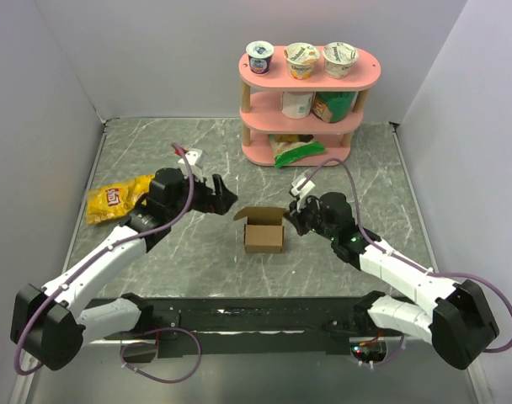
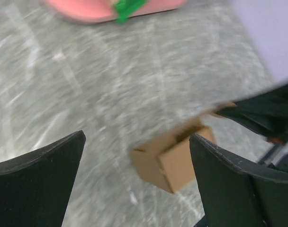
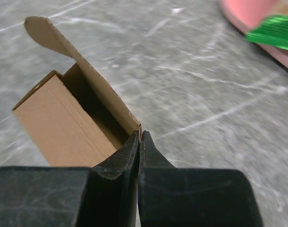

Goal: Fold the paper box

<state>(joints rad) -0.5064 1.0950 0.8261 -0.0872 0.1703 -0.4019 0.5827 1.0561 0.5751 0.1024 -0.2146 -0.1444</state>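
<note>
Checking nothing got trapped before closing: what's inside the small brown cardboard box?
Only bare cardboard inner walls show inside the small brown cardboard box, in shadow. Its floor is hidden by the near wall and the right claw pinching its flap.

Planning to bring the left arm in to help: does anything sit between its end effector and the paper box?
Nothing visible: only table lies between the open left end effector and the paper box. The right end effector is shut on its opposite flap.
</note>
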